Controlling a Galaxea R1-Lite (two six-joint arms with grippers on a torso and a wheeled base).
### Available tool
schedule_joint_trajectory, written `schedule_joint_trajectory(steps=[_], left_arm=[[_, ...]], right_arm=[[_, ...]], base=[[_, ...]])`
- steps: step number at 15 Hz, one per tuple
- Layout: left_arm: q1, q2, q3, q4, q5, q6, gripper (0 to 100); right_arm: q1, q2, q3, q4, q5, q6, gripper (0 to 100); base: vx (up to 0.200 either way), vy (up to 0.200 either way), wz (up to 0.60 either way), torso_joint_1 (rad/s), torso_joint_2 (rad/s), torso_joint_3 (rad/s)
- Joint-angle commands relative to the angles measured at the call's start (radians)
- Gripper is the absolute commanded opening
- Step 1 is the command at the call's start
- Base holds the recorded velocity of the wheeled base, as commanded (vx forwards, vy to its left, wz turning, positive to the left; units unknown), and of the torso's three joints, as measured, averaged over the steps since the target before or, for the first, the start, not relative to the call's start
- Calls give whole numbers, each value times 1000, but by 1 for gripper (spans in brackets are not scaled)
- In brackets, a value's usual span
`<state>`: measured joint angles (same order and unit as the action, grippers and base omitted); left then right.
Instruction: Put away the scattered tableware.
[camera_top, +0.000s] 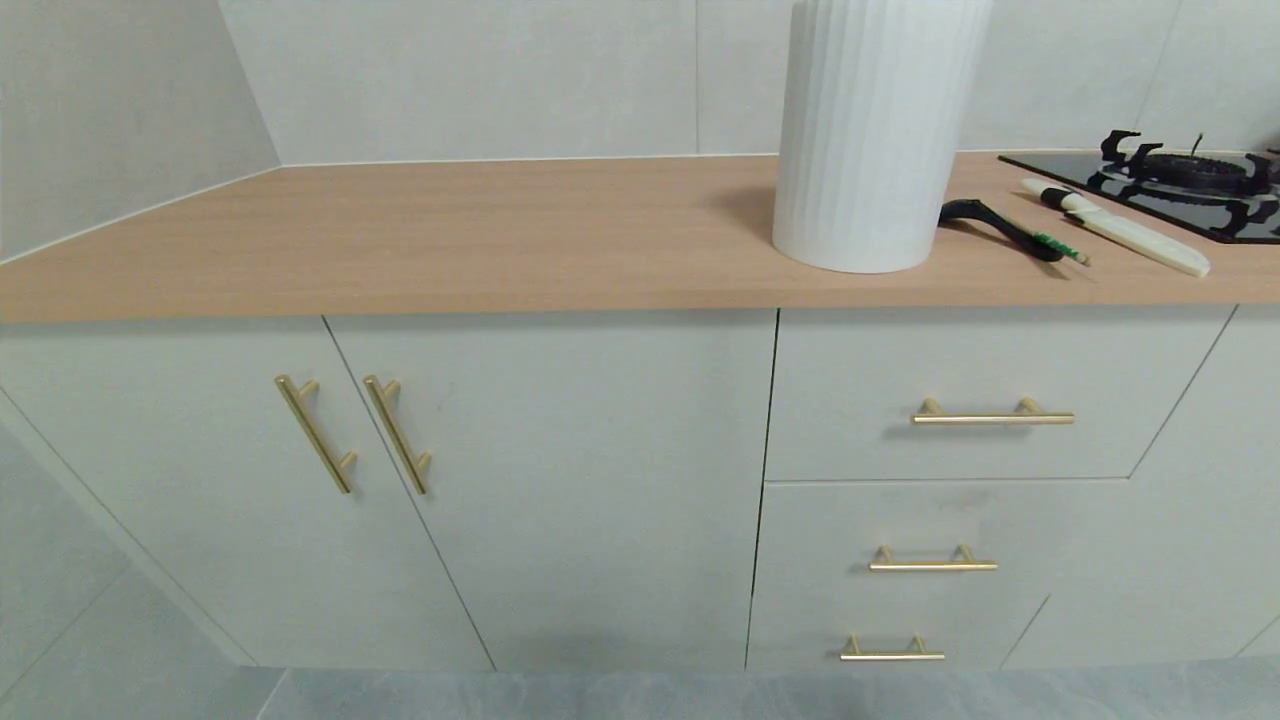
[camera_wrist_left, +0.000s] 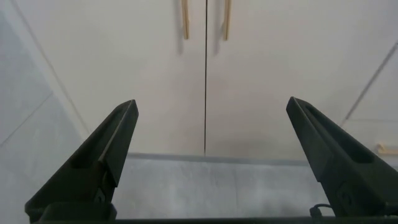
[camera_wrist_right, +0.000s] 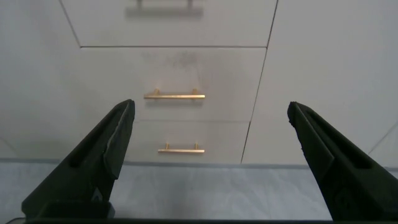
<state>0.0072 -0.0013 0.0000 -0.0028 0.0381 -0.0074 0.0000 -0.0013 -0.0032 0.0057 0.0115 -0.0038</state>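
On the wooden counter at the right lie a white-bladed knife and a black-handled utensil with a green tip, both beside a tall white ribbed container. My left gripper is open, low in front of the double cabinet doors, with nothing between its fingers. My right gripper is open too, facing the lower drawers, and holds nothing.
A black gas hob sits at the counter's far right. Below the counter are two cabinet doors with gold handles and three drawers with gold handles. Grey tiled floor runs along the cabinet base.
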Motion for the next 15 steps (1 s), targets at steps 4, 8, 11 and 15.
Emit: schedule_joint_trajectory(steps=[4, 8, 11, 15], left_arm=[[0, 1, 0, 0, 0, 0, 100], [0, 1, 0, 0, 0, 0, 100], [0, 1, 0, 0, 0, 0, 100], [0, 1, 0, 0, 0, 0, 100]], right_arm=[[0, 1, 0, 0, 4, -4, 100], [5, 43, -47, -4, 10, -12, 100], [78, 346, -221, 0, 22, 11, 100], [186, 960, -363, -63, 38, 10, 100]], base=[[0, 0, 0, 0, 0, 0], [0, 0, 0, 0, 0, 0], [0, 0, 0, 0, 0, 0], [0, 0, 0, 0, 0, 0]])
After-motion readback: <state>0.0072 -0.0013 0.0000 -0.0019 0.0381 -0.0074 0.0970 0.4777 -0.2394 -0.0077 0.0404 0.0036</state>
